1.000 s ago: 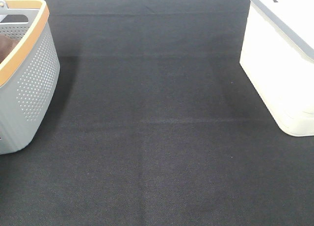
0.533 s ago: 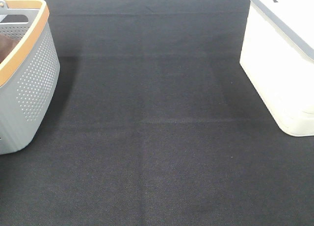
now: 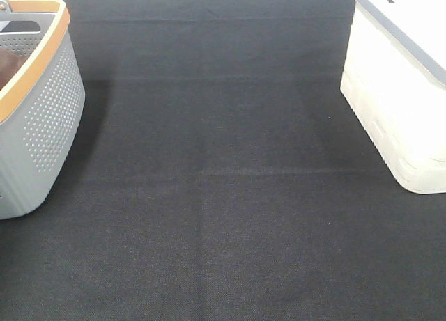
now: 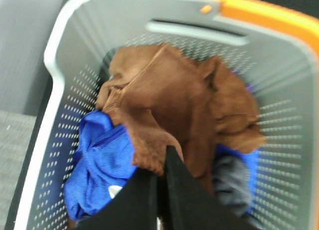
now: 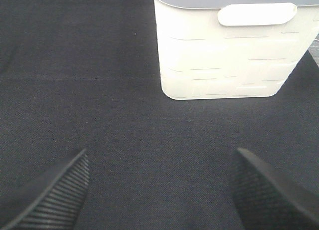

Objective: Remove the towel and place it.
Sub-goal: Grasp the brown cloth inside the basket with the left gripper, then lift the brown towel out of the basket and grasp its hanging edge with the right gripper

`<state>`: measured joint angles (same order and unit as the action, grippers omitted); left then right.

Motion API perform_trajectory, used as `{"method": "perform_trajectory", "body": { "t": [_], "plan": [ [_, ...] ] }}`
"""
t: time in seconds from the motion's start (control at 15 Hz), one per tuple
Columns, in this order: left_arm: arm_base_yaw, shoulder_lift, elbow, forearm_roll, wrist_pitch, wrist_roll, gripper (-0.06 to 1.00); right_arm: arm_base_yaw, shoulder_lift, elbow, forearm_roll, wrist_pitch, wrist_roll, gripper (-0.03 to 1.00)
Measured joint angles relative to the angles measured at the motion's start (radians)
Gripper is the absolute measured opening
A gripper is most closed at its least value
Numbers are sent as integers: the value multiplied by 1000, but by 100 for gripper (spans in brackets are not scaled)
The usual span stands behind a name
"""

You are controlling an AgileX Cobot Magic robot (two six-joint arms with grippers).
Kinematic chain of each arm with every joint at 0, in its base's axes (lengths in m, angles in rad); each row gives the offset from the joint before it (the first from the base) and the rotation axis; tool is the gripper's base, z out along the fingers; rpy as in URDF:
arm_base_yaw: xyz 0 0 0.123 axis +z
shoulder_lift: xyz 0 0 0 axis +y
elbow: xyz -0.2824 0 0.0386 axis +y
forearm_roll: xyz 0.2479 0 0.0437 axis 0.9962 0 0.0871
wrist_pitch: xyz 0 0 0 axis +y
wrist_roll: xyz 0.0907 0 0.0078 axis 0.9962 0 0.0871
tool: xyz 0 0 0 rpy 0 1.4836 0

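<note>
Ops: Towel (image 4: 174, 100) loc?

Cam: In the grey basket (image 3: 49, 126), far left of the black mat (image 3: 223, 182). It's bunched on top of the pile, reddish-brown. From the high cam only a brown sliver shows over the orange rim.

Ops: What else is in there w/ it?

Cam: 1 blue cloth (image 4: 104, 160) touching it on one side, partly under it. 1 dark grey cloth (image 4: 229, 175) on the other side, lower in the pile. Pic's blurry, so no finer detail.

Ops: Left gripper (image 4: 161, 162)?

Cam: Over the basket's inside. Jaws pressed together, no gap btwn them, w/ a fold of the towel's edge pinched at the tips. The rest of the towel lies on the pile.

Ops: Right gripper (image 5: 159, 190)?

Cam: Jaws spread wide, nothing btwn them. It hangs over bare mat, facing the white bin (image 3: 397, 105) w/ the grey rim. The bin sits on the mat's far right, well apart from the basket.

Ops: Arms in the high cam?

Cam: Neither shows there. Just basket, mat & bin.
</note>
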<state>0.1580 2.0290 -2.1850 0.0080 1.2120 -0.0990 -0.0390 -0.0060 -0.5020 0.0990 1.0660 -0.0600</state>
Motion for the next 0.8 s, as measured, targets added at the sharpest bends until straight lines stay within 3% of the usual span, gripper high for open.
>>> {"method": "perform_trajectory", "body": {
  "t": [0.2,0.53,0.6,0.8],
  "plan": [
    [0,-85,-2,-119,-4,41,0,0,0,0,8,0,0,74],
    [0,-149,-2,-394,-26,120,0,0,0,0,63,0,1,74],
    [0,-149,-2,-394,-26,120,0,0,0,0,63,0,1,74],
    [0,-190,-2,-654,-103,192,0,0,0,0,75,-6,1,74]
  ]
}}
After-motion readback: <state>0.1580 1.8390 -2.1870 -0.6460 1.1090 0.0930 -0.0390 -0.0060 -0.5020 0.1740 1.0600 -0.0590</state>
